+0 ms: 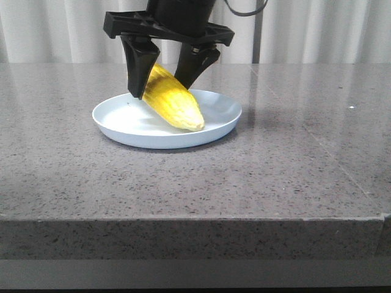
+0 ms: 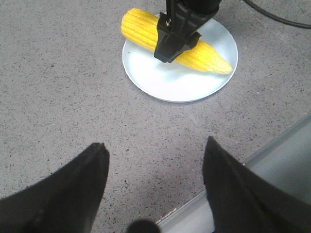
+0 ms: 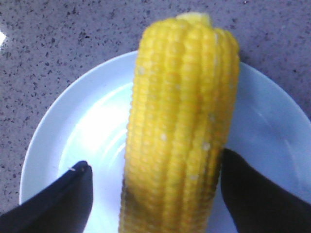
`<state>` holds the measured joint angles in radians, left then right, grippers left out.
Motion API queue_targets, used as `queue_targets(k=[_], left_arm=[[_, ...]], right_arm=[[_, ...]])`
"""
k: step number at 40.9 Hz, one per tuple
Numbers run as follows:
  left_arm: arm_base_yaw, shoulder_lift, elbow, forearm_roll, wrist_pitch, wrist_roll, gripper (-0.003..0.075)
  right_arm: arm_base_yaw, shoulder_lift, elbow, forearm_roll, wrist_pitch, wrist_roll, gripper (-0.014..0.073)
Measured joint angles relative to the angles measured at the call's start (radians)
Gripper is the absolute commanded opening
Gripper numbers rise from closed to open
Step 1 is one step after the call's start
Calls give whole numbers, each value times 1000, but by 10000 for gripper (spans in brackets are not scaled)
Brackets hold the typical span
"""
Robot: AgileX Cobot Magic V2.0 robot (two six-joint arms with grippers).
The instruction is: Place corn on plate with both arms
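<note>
Corn (image 1: 174, 99) lying slantwise in the plate (image 1: 122, 125), tapered tip down near the front rim, thick end propped over the back rim, so placement looks all but done. Right gripper (image 1: 164, 82) straddling the cob, jaws parted, one side seemingly clear; left gripper (image 2: 153, 182) open, empty, well apart. Beyond, bare stone table (image 1: 305, 152) and pale curtain (image 1: 330, 30), nothing obstructing withdrawal.

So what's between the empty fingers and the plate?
Nothing but bare grey table, seen in the left wrist view, between the left fingers and the plate.

Yellow corn (image 1: 174, 101), pale bluish-white plate (image 1: 122, 119), speckled grey table (image 1: 293, 152)
</note>
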<state>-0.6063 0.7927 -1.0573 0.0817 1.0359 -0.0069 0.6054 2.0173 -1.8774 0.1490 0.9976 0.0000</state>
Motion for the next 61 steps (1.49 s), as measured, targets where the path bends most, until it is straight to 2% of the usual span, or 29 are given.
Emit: queue_targets(k=[14, 23, 37, 44, 61], left_arm=[[0, 0, 0, 0, 0, 0, 421], [0, 0, 0, 0, 0, 0, 421], [0, 0, 0, 0, 0, 0, 421], [0, 0, 0, 0, 0, 0, 421], [0, 0, 0, 0, 0, 0, 421]], right_arm=[[0, -80, 0, -29, 9, 0, 580], [0, -237, 0, -85, 73, 0, 491], [0, -484, 15, -103, 134, -21, 489], [0, -627, 140, -116, 115, -28, 489], [0, -1058, 637, -132, 14, -28, 489]])
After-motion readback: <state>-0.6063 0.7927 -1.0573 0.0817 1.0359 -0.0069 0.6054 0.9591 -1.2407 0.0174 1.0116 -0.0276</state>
